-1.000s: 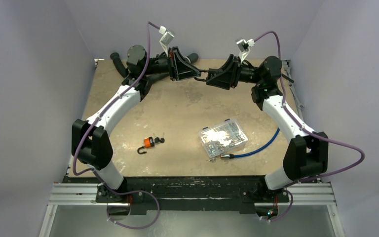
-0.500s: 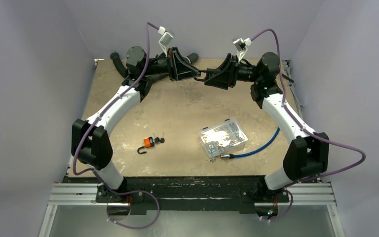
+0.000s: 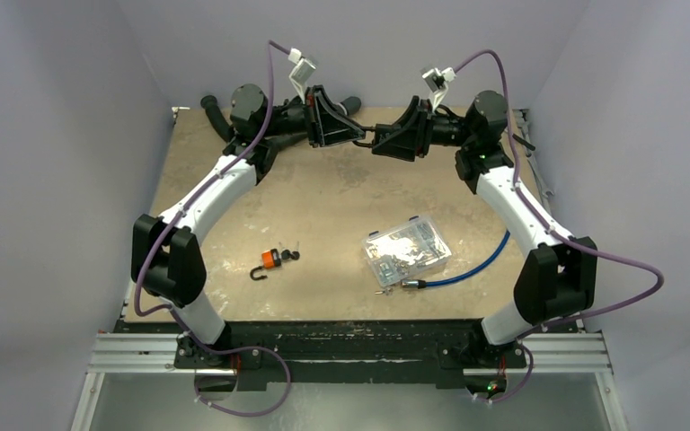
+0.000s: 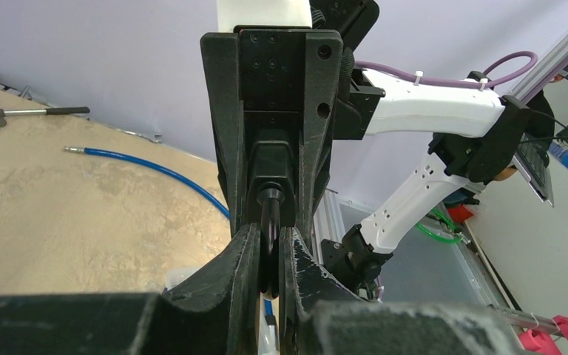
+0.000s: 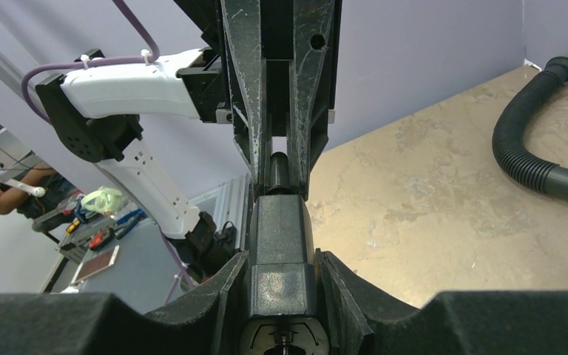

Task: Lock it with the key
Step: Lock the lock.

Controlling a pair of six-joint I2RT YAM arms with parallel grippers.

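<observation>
A black lock body (image 5: 281, 237) is held in the air over the back of the table (image 3: 323, 197), between my two grippers. My right gripper (image 5: 281, 259) is shut on its sides; a round face with a slot shows at its near end. My left gripper (image 4: 268, 237) is shut on a thin black piece (image 4: 269, 222) that sticks out of the body's other end (image 4: 272, 159). I cannot tell whether that piece is a key head or a shackle. In the top view the left gripper (image 3: 362, 135) and the right gripper (image 3: 380, 139) meet tip to tip.
A small orange padlock with keys (image 3: 271, 259) lies at the front left. A clear plastic box (image 3: 406, 250) and a blue cable (image 3: 467, 269) lie at the front right. A black hose (image 5: 540, 148) lies at the back, and a hammer (image 4: 33, 112) lies by the wall.
The right arm's wrist has shifted a little to the left, toward the left gripper. The left arm and the things on the table have not moved.
</observation>
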